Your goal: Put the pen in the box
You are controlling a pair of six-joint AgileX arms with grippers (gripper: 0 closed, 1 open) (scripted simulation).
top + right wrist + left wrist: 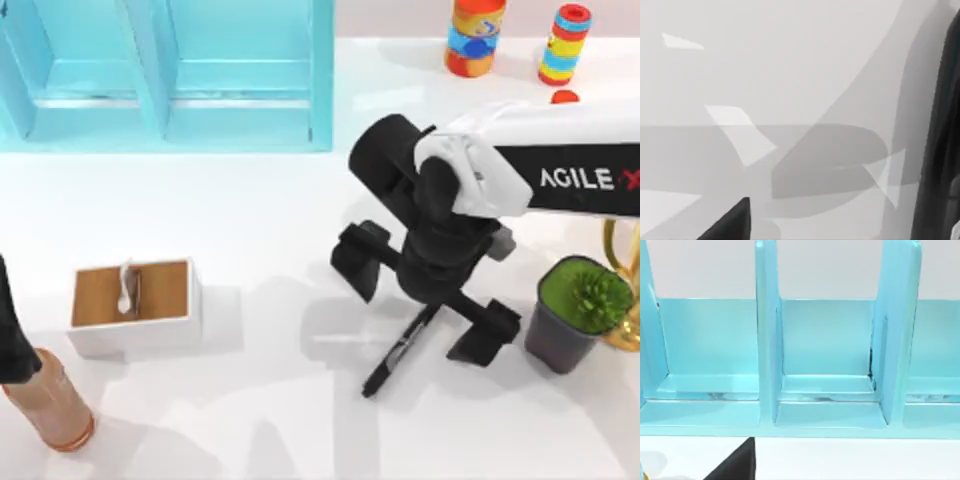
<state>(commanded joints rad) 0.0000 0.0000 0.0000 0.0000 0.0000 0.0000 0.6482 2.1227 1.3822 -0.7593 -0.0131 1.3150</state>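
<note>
Top view, plant pot beside pen

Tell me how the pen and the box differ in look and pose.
The pen is slim and black; the box is low, rectangular, white outside and brown inside. The pen lies slanted on the table's right half, under the right gripper; the box sits on the left half, roughly square to the table's edges. The pen is solid; the box is open-topped with a small whitish object inside. Both rest on the white table.
</note>
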